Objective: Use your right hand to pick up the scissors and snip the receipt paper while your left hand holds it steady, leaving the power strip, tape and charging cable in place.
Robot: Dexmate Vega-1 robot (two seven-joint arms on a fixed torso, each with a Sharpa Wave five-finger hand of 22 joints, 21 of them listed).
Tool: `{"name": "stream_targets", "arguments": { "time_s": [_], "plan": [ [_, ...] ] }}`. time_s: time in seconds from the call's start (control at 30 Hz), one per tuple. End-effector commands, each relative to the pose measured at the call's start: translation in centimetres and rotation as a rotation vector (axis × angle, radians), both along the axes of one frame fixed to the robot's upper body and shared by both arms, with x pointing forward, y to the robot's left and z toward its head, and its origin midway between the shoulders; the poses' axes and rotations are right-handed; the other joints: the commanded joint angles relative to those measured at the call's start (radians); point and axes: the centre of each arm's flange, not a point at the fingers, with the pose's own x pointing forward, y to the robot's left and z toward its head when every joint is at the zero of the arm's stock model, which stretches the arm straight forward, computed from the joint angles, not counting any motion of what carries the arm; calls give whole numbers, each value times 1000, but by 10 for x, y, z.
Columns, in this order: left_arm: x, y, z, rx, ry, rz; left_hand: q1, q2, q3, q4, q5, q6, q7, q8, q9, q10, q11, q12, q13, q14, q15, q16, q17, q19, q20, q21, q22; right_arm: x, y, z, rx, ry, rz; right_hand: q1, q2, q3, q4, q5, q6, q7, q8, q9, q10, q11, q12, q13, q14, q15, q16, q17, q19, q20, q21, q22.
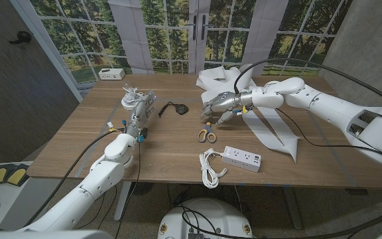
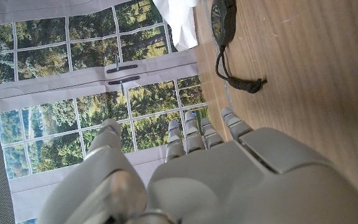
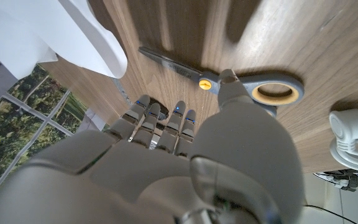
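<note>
Take the scissors (image 1: 207, 135) as your reference: they lie flat on the wooden table (image 1: 71, 149), blades pointing away from the robot, orange-lined handles toward it.

**Right hand.** Your right hand (image 1: 217, 106) hovers just behind the scissors, fingers spread and angled down, holding nothing. In the right wrist view the thumb sits over the pivot (image 3: 204, 84) and the handle ring (image 3: 276, 93); whether it touches them cannot be told. This placement suggests an approach to the handles, so the pick-up is judged not yet done.

**Left hand.** Your left hand (image 1: 136, 109) stands well to the left of the scissors, fingers extended forward and apart, gripping nothing. It is also well apart from the receipt paper (image 1: 264, 126), so it cannot yet steady it.

**Receipt paper.** The white sheet lies crumpled to the right of and behind the scissors, one strip trailing toward the table's near edge.

**Items to leave in place.**
- Power strip (image 1: 241, 158): nearer the robot than the scissors, slightly right.
- White charging cable (image 1: 210, 168): coiled just in front of the scissors.
- A dark round item with a cord (image 1: 171, 108): behind and left of the scissors, possibly the tape.

**Markings.** No brand, label or legible writing can be made out.
</note>
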Motion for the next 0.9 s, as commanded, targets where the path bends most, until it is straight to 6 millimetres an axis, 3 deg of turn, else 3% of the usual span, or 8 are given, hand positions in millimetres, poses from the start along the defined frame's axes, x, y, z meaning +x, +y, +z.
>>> {"name": "stream_targets", "arguments": {
  "time_s": [0.03, 0.33, 0.9],
  "plan": [
    [1, 3, 0, -7, 1, -4, -6, 0, -3, 0, 7, 9, 2, 0, 6, 9, 0, -1, 2, 6, 3, 2, 3, 0, 5, 5, 4, 4, 3, -4, -9, 13, -17, 11, 1, 1, 5, 3, -8, -2, -2, 4, 0, -1, 2, 6, -8, -164, 0, 5, -7, 0, 3, 0],
    [1, 5, -1, -8, 2, -2, -7, 1, -3, 0, 7, 8, 2, -1, 6, 10, -2, -1, 2, 6, 4, 3, 3, 1, 3, 5, 4, 6, 5, -7, -23, 4, -27, 18, 0, 2, 2, 3, -11, -1, 0, 4, 12, -7, 8, 12, -10, -166, 2, 6, -9, -1, 5, 0],
    [1, 6, -1, -10, 2, 0, -8, 2, -4, -1, 7, -3, 0, -4, 6, 10, -2, -1, 2, 6, 3, 3, 3, 1, 2, 5, 4, 10, 5, -11, -38, 12, -45, 14, 0, -2, 7, 2, -5, 3, 4, 5, 28, 6, 21, 25, -8, -163, 5, 10, 6, -8, 13, 1]
  ]
}}
